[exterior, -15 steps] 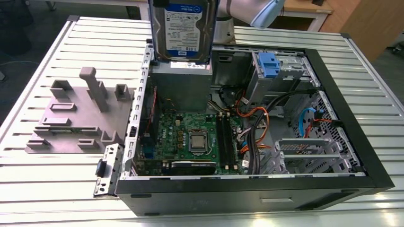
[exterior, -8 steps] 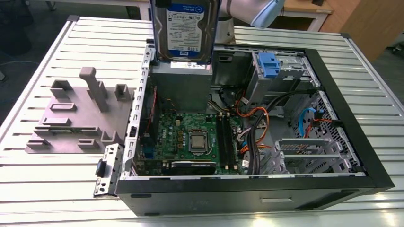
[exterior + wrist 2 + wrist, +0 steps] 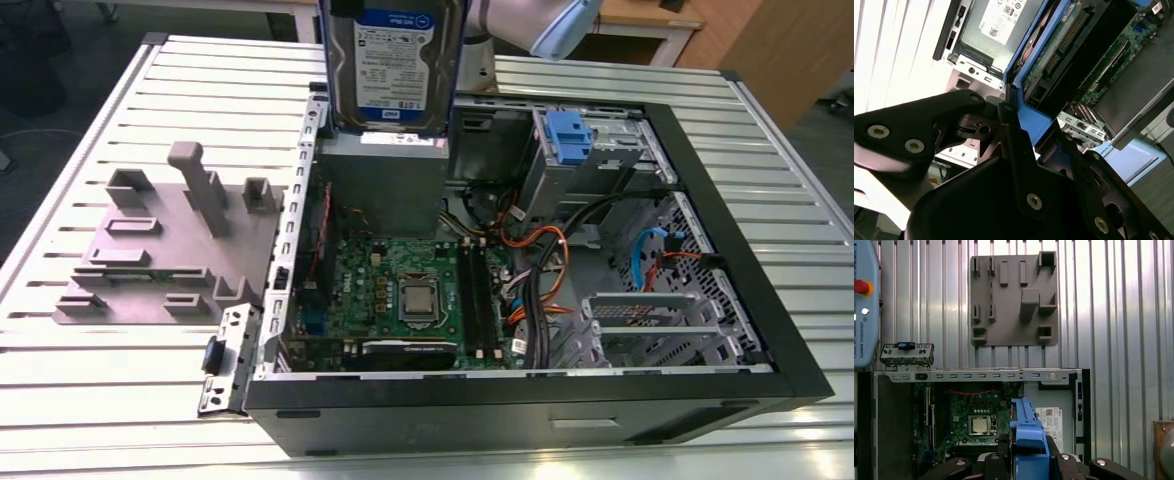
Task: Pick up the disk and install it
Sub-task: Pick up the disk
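a: jaws, what are they doing?
b: clamped narrow on the disk (image 3: 394, 65), gripping the blue side frame (image 3: 1029, 122). in the second wrist view the black fingers (image 3: 1019, 165) press against that frame from both sides.
a: and where's the disk?
b: in the air, upright, with the white-and-blue label facing the exterior view. it hangs over the open computer case (image 3: 534, 412), right above the grey metal box (image 3: 387, 190) with the small white label. i can't tell if the two touch.
a: what's in the case?
b: the green motherboard (image 3: 400, 290) lies flat on the bottom, with orange and black cables beside it. a small blue bracket (image 3: 567, 135) sits in the drive bay, to the exterior view's right of the disk.
a: anything else on the desk (image 3: 80, 400)?
b: a grey fixture plate (image 3: 147, 250) with raised blocks, just beside the case on the exterior view's left. the first wrist view shows the frame's blue edge (image 3: 1026, 427) over the motherboard.
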`<move>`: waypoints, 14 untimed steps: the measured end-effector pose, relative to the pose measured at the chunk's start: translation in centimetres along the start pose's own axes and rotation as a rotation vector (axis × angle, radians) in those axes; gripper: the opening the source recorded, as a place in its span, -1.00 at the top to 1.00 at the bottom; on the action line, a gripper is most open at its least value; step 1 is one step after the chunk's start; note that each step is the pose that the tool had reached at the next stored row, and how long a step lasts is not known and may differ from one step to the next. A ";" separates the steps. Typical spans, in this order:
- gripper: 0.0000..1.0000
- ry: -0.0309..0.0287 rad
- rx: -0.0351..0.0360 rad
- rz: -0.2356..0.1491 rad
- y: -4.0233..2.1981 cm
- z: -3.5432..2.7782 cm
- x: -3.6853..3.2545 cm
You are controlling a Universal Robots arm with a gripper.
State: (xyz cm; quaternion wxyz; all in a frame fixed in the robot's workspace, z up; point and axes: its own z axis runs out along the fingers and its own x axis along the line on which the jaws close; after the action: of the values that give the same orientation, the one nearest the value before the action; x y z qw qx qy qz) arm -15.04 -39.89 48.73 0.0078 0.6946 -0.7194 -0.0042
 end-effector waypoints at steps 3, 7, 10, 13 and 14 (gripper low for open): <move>0.26 0.0000 0.0000 0.000 -0.04 0.02 0.27; 0.26 0.0000 0.0000 0.000 -0.09 0.03 0.75; 0.26 0.0000 0.0000 0.000 -0.12 0.04 1.05; 0.26 -0.0001 0.0001 0.000 -0.20 0.04 1.26; 0.26 0.0000 0.0000 0.000 -0.23 0.04 1.29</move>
State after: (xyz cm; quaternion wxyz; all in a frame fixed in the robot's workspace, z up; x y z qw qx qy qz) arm -14.86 -41.18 48.70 0.0078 0.6946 -0.7194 -0.0042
